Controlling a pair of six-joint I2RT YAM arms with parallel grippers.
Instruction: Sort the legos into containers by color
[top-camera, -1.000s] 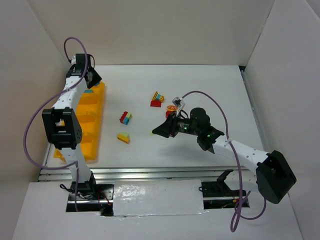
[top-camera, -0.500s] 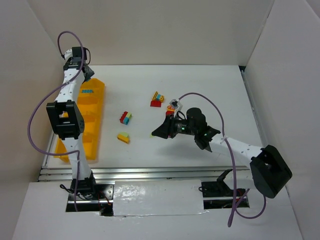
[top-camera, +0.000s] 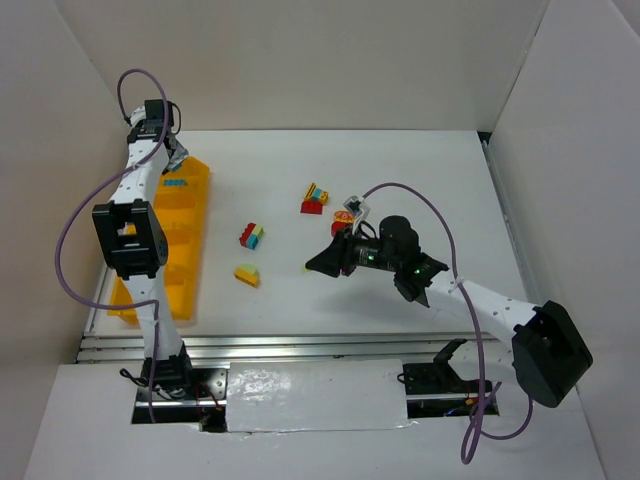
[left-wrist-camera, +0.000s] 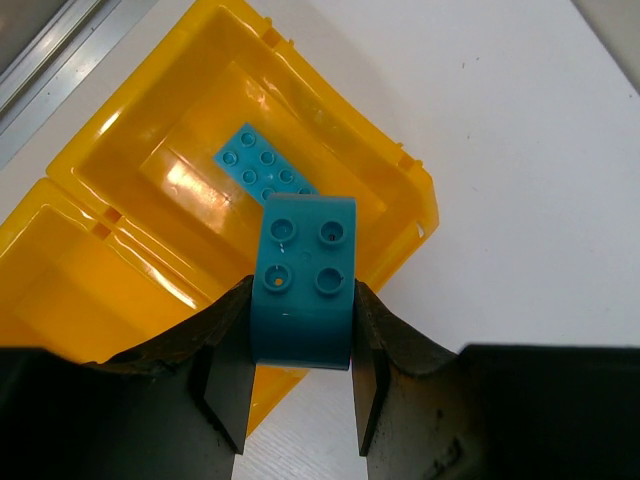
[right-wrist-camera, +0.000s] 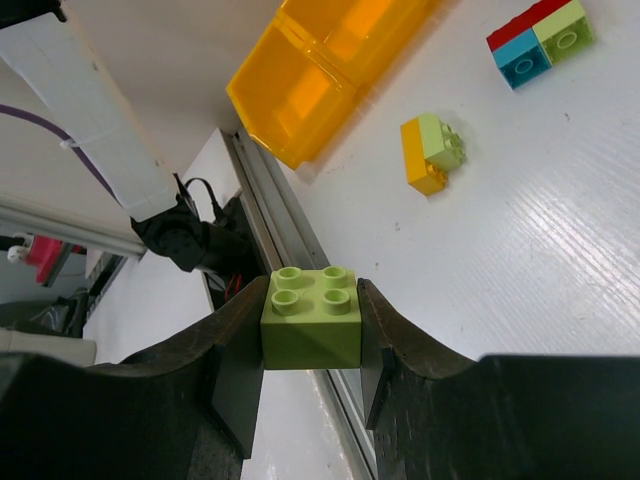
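You had the left hand (left-wrist-camera: 300, 345) pinching a teal-blue brick (left-wrist-camera: 305, 270) between its two fingers, studs toward the wrist camera, in the air over the far end of the yellow-orange bin tray (left-wrist-camera: 130, 170). A flat teal-blue brick (left-wrist-camera: 265, 170) lay inside that end compartment, studs up. In the top view the tray (top-camera: 185, 230) ran along the 9 o'clock side of the table (top-camera: 430, 170), and the left hand (top-camera: 172, 155) sat at its 12 o'clock end.

Your right hand (right-wrist-camera: 311, 345) was clamped on a pale green brick (right-wrist-camera: 311, 315), its four studs up, lifted clear of the table. From above, that hand (top-camera: 322, 263) hung near the table's middle, its fingers pointing toward 9 o'clock.

Loose legos lay on the table:
- A red, teal and pale green clump (top-camera: 251, 235) was at about 10 o'clock from the right hand.
- A yellow and pale green clump (top-camera: 246, 274) was at 9 o'clock, between the hand and the tray.
- A red, yellow and teal clump (top-camera: 314, 198) was at 12 o'clock.
- A small red and yellow piece (top-camera: 344, 216) was at 1 o'clock, just beside the arm's wrist. I could not make out its shape.
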